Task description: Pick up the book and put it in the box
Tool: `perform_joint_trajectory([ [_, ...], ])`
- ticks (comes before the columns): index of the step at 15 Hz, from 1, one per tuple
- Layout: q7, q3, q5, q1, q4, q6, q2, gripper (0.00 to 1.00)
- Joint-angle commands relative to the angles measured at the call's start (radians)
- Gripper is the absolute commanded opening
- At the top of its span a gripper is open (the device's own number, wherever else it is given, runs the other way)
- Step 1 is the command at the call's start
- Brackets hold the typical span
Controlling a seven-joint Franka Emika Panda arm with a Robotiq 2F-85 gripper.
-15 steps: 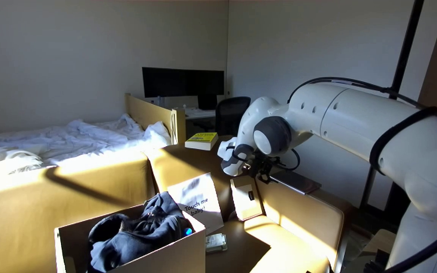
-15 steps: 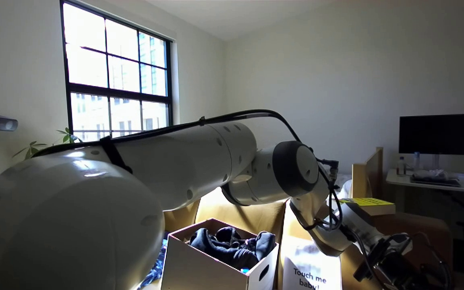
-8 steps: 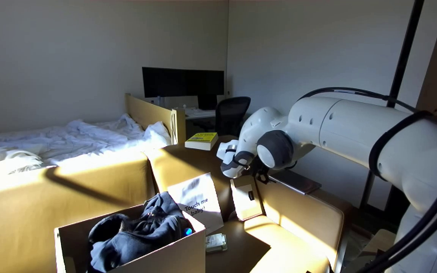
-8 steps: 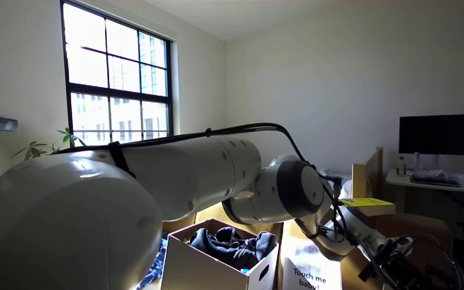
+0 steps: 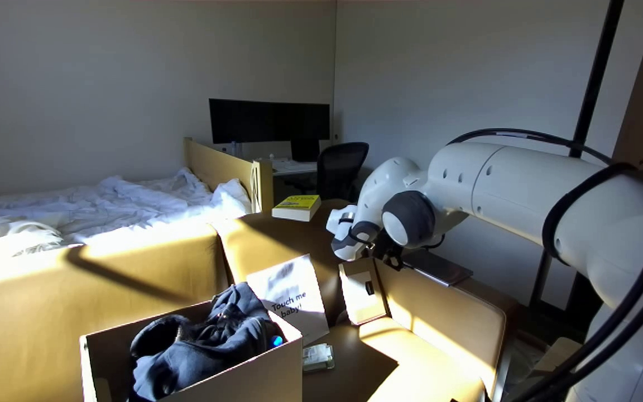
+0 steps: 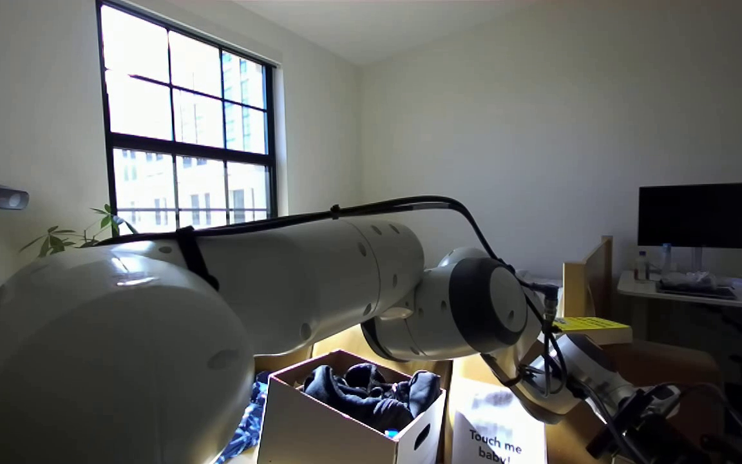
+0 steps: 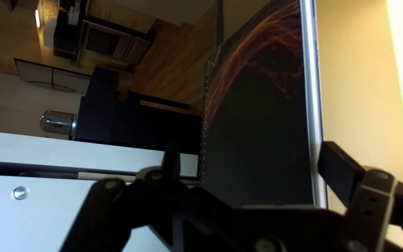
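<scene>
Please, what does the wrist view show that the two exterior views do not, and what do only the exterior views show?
Only the wrist view shows the wooden floor and what looks like an oven.

Only the exterior views, both of them, show the box, the dark clothes inside it, the yellow book and the computer screen.

Shared: the dark book and the fingers show in the wrist view and in an exterior view; the tan sofa shows in all three views.
</scene>
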Motion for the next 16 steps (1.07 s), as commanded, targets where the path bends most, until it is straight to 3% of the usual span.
perform_joint_trajectory([
  [1, -0.098, 0.012, 0.006, -0.002, 0.019, -0.046, 0.0, 1.0],
  [5, -0.245, 0.032, 0.015, 0.007, 0.032, -0.111, 0.0, 1.0],
  [10, -0.397, 0.037, 0.053, -0.037, 0.099, -0.316, -0.001, 1.0],
  [13, -0.412, 0.045, 0.064, -0.052, 0.11, -0.377, -0.001, 1.0],
  [16, -0.281, 0.066, 0.103, -0.074, 0.114, -0.289, -0.001, 1.0],
])
